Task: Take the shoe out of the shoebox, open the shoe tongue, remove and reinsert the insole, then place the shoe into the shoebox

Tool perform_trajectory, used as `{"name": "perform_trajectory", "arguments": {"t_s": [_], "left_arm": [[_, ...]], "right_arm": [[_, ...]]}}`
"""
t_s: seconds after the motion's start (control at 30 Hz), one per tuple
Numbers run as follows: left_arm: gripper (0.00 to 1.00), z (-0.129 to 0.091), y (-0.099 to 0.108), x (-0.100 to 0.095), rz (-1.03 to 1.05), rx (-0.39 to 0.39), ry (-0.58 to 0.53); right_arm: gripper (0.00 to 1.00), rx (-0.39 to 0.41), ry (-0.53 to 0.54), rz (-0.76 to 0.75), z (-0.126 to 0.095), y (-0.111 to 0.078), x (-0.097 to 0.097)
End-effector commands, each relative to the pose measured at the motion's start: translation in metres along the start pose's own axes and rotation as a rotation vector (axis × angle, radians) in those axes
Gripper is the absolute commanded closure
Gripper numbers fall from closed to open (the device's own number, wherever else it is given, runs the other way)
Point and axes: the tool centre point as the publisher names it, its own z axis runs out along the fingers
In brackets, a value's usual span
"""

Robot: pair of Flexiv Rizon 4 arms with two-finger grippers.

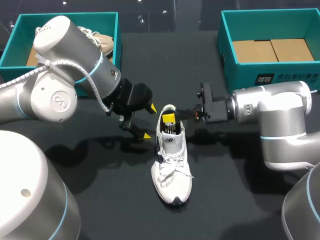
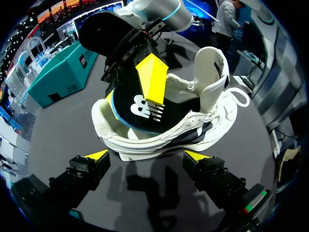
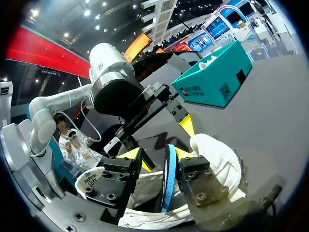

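Note:
A white sneaker (image 1: pixel 172 165) stands on the black table, heel toward the back. Its black insole (image 1: pixel 171 129) with a blue edge (image 3: pixel 169 179) sticks up out of the heel opening. My right gripper (image 1: pixel 171 120) reaches in from the right over the heel; its fingers (image 3: pixel 130 155) stand on either side of the insole with a gap, so it is open. In the left wrist view one of its yellow fingers (image 2: pixel 152 79) lies against the insole (image 2: pixel 140 108). My left gripper (image 1: pixel 142 122) hangs open just left of the heel, with the shoe (image 2: pixel 159 130) ahead of its tips (image 2: pixel 148 157).
A teal shoebox (image 1: pixel 67 20) at the back left holds another pale shoe (image 1: pixel 102 42). A second teal shoebox (image 1: pixel 235 70) at the back right shows only its cardboard bottom. My left arm's elbow (image 1: pixel 55 95) looms over the left side.

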Motion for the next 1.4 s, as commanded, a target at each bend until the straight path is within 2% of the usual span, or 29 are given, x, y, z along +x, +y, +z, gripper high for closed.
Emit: {"name": "perform_trajectory", "arguments": {"t_s": [0.03,0.1,0.27,0.47,0.6,0.63,0.7,0.8,1.07,1.4], "left_arm": [[0.0,-0.001,0.0,0.001,0.001,-0.002,0.0],[0.0,-0.001,0.0,0.001,0.001,-0.002,0.0],[0.0,-0.001,0.0,0.001,0.001,-0.002,0.0],[0.0,-0.001,0.0,0.001,0.001,-0.002,0.0],[0.0,-0.001,0.0,0.001,0.001,-0.002,0.0],[0.0,-0.001,0.0,0.001,0.001,-0.002,0.0],[0.0,-0.001,0.0,0.001,0.001,-0.002,0.0],[0.0,-0.001,0.0,0.001,0.001,-0.002,0.0],[0.0,-0.013,-0.001,0.002,0.04,-0.009,-0.004],[0.0,-0.038,0.017,-0.001,0.077,-0.021,0.013]], "right_arm": [[0.78,0.013,-0.003,0.003,-0.006,0.005,-0.001],[1.0,0.016,0.005,0.015,-0.003,0.003,-0.005],[1.0,0.018,0.027,0.061,0.002,-0.009,-0.013],[1.0,0.004,0.035,0.112,0.003,-0.027,-0.012],[1.0,-0.004,0.025,0.105,0.001,-0.026,-0.006],[0.94,-0.004,0.019,0.096,-0.001,-0.023,-0.004],[0.74,-0.001,0.01,0.077,-0.003,-0.017,0.0],[0.62,0.011,-0.003,0.054,-0.006,-0.009,0.004],[0.61,0.047,-0.04,0.037,-0.015,0.002,0.007],[0.6,0.078,-0.107,0.081,-0.043,0.004,-0.002]]}}
